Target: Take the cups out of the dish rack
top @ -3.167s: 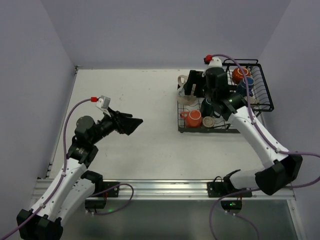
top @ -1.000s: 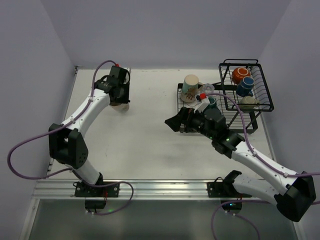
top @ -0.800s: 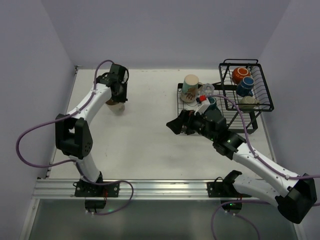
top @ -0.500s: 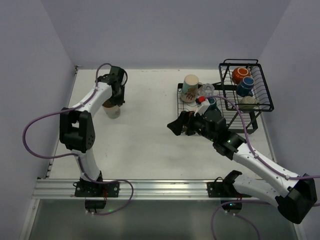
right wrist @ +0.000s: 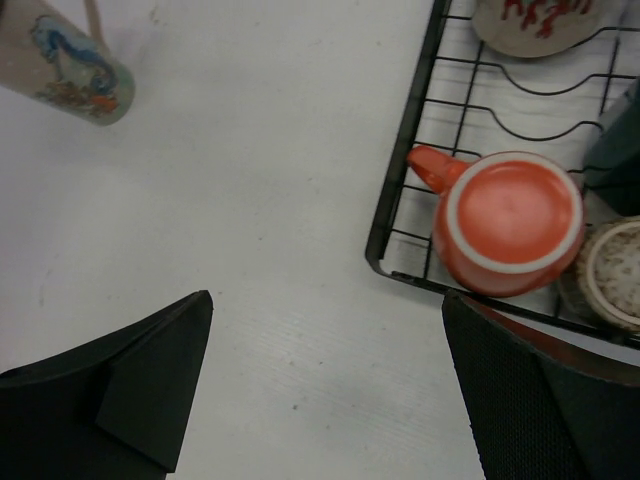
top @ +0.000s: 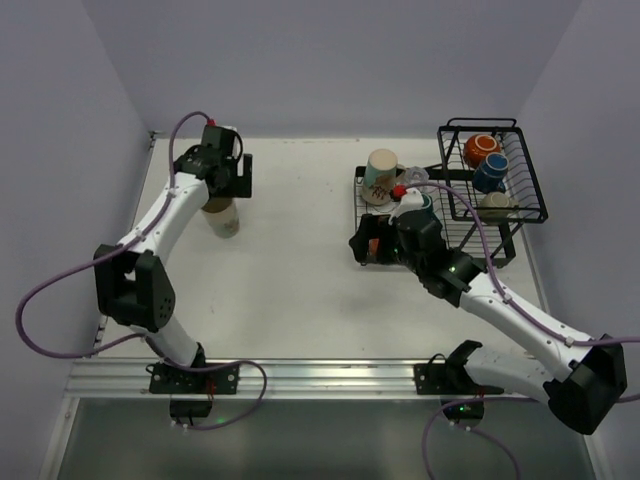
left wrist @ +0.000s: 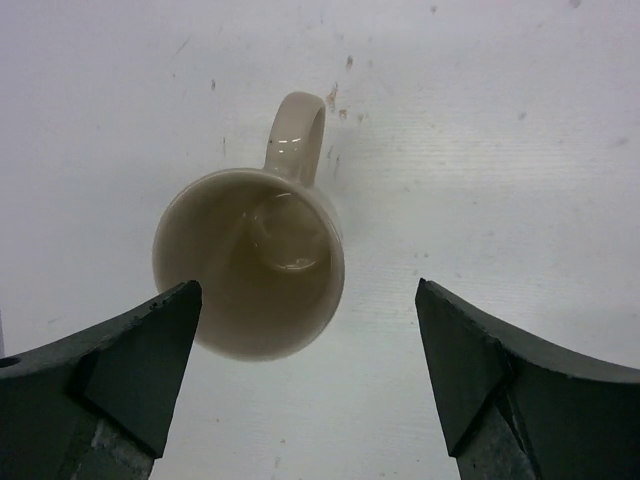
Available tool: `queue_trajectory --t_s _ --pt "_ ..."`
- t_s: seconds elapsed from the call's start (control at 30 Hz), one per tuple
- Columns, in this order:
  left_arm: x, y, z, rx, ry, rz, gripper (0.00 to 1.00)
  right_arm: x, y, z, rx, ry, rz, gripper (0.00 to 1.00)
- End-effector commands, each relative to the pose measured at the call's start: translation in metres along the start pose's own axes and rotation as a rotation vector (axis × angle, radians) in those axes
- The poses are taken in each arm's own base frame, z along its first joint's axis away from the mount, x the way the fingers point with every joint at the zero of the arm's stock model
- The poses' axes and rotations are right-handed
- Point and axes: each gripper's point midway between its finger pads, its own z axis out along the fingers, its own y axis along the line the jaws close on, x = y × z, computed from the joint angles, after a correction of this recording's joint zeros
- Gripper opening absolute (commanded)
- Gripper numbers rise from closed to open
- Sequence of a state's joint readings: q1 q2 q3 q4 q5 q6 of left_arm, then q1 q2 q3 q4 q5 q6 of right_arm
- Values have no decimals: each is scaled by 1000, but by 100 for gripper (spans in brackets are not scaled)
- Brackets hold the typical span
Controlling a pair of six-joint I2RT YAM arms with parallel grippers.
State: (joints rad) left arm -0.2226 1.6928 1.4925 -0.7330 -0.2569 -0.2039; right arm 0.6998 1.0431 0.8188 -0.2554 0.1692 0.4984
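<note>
Right gripper [right wrist: 325,310] is held over the table [top: 300,230], just beside the near-left corner of the dish rack [top: 500,232]; its fingers are spread wide and nothing is held. An orange-red mug [right wrist: 510,220] is seated upside down in that corner of the tray. At the far left, the left gripper [left wrist: 305,300] is held above an upright cream mug [left wrist: 250,262] on the table, jaws wide and clear of it. An orange cup [top: 480,150] and a blue cup [top: 490,176] are seen in the raised basket.

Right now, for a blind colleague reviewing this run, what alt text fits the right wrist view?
An orange-red mug sits in a corner of the black wire dish rack at right, just ahead of the open right tool. A patterned mug shows at upper left on the white table.
</note>
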Motion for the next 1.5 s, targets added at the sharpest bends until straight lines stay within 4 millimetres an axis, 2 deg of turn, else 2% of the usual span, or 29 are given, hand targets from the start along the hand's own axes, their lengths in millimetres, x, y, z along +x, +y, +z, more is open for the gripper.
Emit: queue_trajectory --t_s 0.0,0.07,0.17,0.2,0.27,0.3,0.33,0.37,0.4,0.43,0.53,0.63,0.87,1.07,1.2,1.37,1.47 --pt "-50 -4 -59 114 -250 -101 93 -22 -34 -3 211 -54 -79 99" --pt "-58 -15 -91 216 -347 -121 93 -26 -44 -1 275 -54 -96 99" --pt "-49 -44 -129 397 -440 -121 95 -25 -61 6 360 -25 -115 99" --pt "-40 -64 -142 508 -447 -95 95 -24 -64 9 373 -15 -130 99" --pt "-18 -83 -162 643 -512 -83 95 -20 -72 15 402 16 -157 99" --pt "2 -91 -174 735 -543 -63 95 -17 -73 18 393 38 -187 99" --pt "13 -94 -178 772 -549 -53 95 -14 -72 21 373 59 -189 99" --pt "22 -95 -181 795 -558 -43 95 -12 -79 23 387 75 -200 99" --pt "39 -94 -184 821 -566 -25 95 -11 -83 24 393 85 -207 99" --pt "45 -93 -186 826 -578 -3 96 -12 -90 26 405 91 -201 99" --pt "65 -92 -192 860 -586 46 96 -5 -92 35 370 139 -200 99" --pt "75 -91 -188 852 -581 68 97 4 -85 49 316 187 -215 99" --pt "79 -95 -183 869 -548 83 97 3 -100 67 395 199 -245 99" --pt "80 -95 -185 873 -552 83 97 3 -106 78 417 202 -247 92" --pt "83 -98 -184 892 -538 89 97 -4 -109 80 431 163 -245 90" --pt "84 -102 -187 924 -527 89 97 -25 -102 73 419 64 -209 48" --pt "88 -110 -193 993 -518 76 97 -45 -95 58 407 -30 -172 47"
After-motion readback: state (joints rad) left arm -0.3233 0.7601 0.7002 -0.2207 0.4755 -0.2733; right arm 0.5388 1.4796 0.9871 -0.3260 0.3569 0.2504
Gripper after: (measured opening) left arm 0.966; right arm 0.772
